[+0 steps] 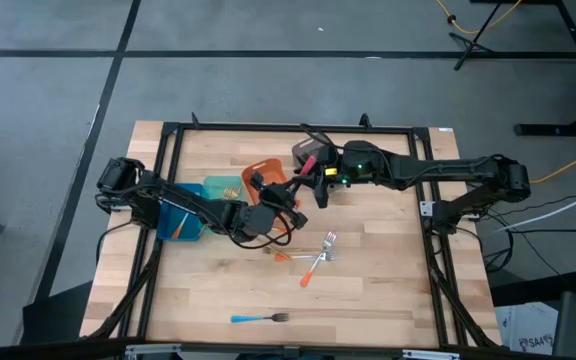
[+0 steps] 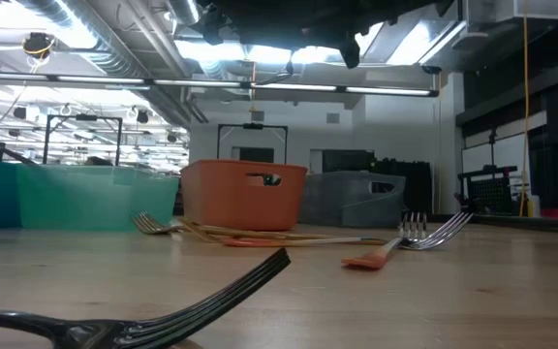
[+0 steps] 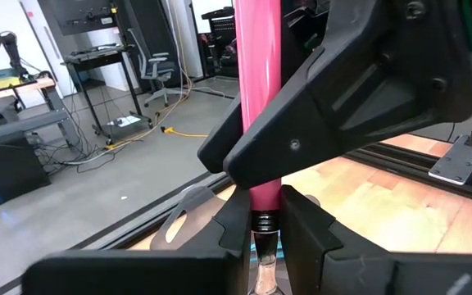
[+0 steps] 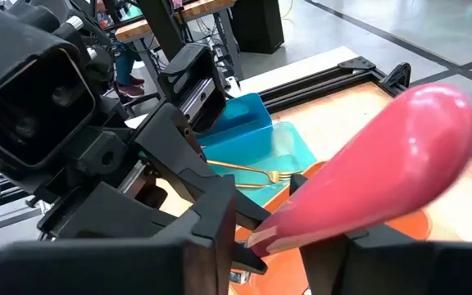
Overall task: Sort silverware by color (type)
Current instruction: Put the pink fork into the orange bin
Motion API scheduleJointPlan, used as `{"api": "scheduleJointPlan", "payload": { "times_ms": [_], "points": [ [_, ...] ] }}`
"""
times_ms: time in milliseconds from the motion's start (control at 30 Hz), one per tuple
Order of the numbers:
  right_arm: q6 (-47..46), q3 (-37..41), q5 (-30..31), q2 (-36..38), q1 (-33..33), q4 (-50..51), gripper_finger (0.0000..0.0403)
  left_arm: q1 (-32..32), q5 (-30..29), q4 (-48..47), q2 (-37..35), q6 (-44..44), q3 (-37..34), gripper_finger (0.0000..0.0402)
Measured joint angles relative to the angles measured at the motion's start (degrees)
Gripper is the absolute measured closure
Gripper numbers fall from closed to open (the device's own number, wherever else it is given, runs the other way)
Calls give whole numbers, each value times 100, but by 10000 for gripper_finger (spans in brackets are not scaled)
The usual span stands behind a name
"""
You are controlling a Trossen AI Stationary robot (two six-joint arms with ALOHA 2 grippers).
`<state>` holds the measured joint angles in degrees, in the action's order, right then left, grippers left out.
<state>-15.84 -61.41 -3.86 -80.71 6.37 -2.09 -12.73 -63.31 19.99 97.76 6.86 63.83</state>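
Grey workshop flooring surrounds a pale wooden bench (image 1: 368, 290) with a black frame, seen from above. Both dark arms meet over its middle, above the bins. A pink-handled utensil (image 3: 257, 98) is caught between them: the left end effector (image 3: 266, 220) pinches it near the metal neck, and the right end effector (image 4: 279, 233) has its narrow jaws around the same handle. This looks like a handover in mid-air, probably so the utensil can be turned or passed toward the correct bin; which arm will let go cannot be told.

Bins by count: one blue (image 1: 180, 218), one teal (image 1: 220, 187), one orange (image 1: 268, 175) and one grey (image 1: 309, 152), in a row from the bench's left side to its back middle, the grey one partly hidden under the right arm. At least two gold utensils lie in the teal bin.

Loose silverware on the bench: one blue-handled fork (image 1: 259, 318) alone near the front edge, well apart from the rest, and a small crossed cluster (image 1: 313, 258) near the middle holding at least two orange-handled pieces; its exact count is unclear.
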Motion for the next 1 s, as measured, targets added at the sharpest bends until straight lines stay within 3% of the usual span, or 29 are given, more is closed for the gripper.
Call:
{"api": "scheduleJointPlan", "payload": {
  "times_ms": [300, 567, 1000],
  "points": [
    [4, 0, 18, 0, 0, -13, 392, 0, -7, -4, 0, -14, 0, 362],
    [11, 0, -2, 0, 0, -4, 390, 0, -2, -4, 2, -8, 0, 359],
    [11, 0, -18, 0, -2, 14, 397, -9, -3, 1, 2, 22, 0, 298]
  ]
}}
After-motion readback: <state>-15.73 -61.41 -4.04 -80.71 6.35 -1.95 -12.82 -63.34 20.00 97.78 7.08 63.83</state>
